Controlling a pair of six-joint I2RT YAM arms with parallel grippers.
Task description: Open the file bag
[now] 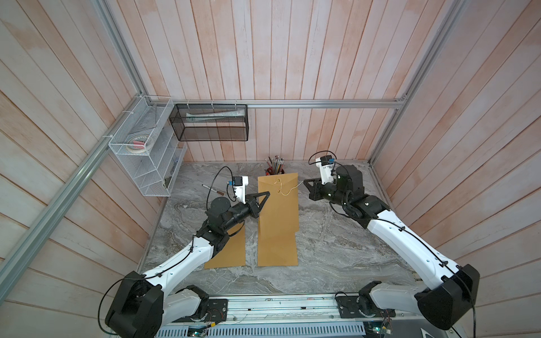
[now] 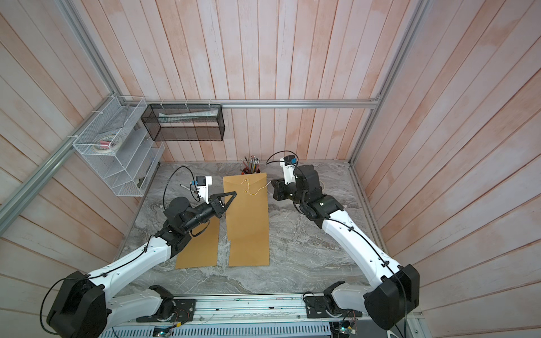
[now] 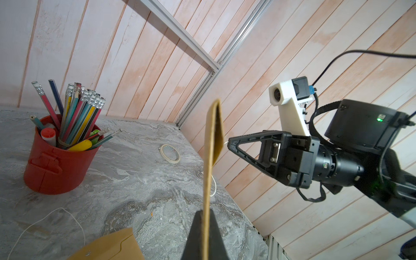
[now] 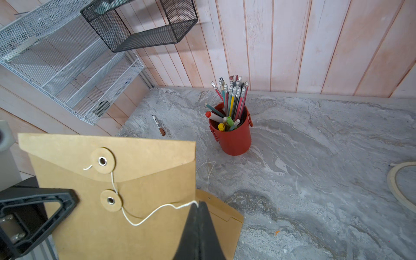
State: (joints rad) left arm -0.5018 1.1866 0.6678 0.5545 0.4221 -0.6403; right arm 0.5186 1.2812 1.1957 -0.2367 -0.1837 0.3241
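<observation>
Right gripper (image 4: 198, 203) up close is pinched tight on the string (image 4: 134, 224), left gripper (image 3: 203, 211) clamped on the file bag (image 3: 212, 135) edge, holding it above the table (image 4: 315, 157). We reckon we swing the string clear of the lower button (image 4: 110, 200) with slight slack, so nothing tears.

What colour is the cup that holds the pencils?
The cup is red. It shows best in the right wrist view.
</observation>
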